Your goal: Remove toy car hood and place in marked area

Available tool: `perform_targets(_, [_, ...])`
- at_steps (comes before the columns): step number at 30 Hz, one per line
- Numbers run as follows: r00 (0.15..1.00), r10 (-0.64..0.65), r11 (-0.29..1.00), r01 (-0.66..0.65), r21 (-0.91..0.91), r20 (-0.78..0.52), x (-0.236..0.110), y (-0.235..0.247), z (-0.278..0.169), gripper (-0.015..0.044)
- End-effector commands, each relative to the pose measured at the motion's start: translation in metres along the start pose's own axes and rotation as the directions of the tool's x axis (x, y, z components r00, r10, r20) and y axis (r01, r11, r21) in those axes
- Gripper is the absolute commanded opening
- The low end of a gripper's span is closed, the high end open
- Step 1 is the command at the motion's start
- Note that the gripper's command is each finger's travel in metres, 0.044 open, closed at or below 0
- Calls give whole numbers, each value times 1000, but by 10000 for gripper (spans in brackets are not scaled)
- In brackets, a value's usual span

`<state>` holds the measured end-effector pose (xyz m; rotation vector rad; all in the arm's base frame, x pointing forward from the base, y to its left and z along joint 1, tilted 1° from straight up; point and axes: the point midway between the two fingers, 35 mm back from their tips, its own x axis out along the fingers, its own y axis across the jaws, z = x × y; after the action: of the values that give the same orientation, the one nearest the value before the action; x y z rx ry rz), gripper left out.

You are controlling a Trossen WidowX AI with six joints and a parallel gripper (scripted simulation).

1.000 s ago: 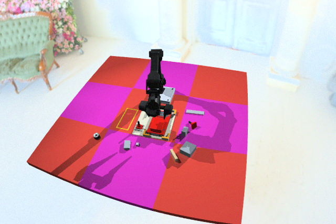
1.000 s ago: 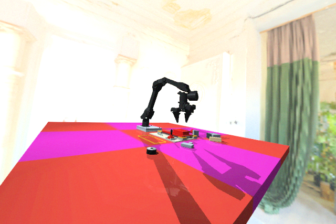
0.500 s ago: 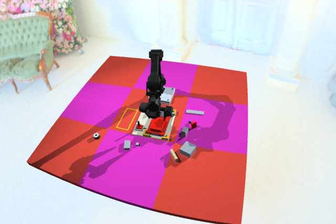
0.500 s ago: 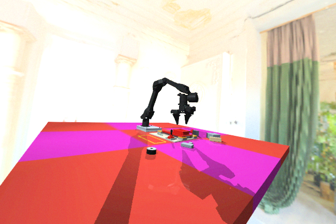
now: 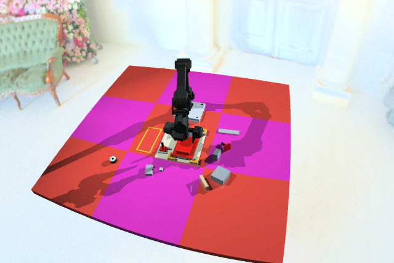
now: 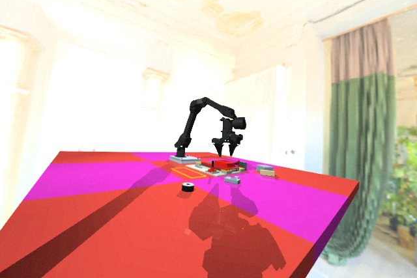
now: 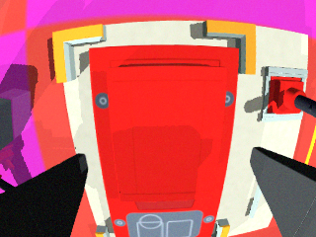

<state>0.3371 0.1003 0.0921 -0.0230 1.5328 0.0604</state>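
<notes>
a: below the wrist camera, the hood point(image 7: 164, 118) lay as a flat red panel on the toy car point(image 7: 165, 227), which sat on a pale base plate point(image 7: 251, 178) with orange corner brackets. how would it have handled?

b: it looked like a stiff, light, smooth plate, so probably slippery at the pads. its two long side edges seemed the best place to take hold, since the top face offered nothing to pinch.

a: and the gripper point(image 6: 225, 148)?

b: it stood spread nearly to its widest and held nothing. in the exterior view it hung above the car, apart from it, tips pointing down.

a: position relative to the hood?

b: in the wrist view one dark finger showed on each side of the panel, so the hood lay between them and lower. the marked area point(image 5: 148, 139), a yellow rectangle, lay just beside the base plate.
</notes>
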Motion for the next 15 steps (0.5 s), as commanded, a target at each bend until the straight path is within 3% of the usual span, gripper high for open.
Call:
perform_targets(1, [1000, -7, 1000, 7, 5, -12, 7, -1, -2, 440])
perform_targets(15, [1000, -6, 1000, 7, 5, -12, 18, 0, -3, 440])
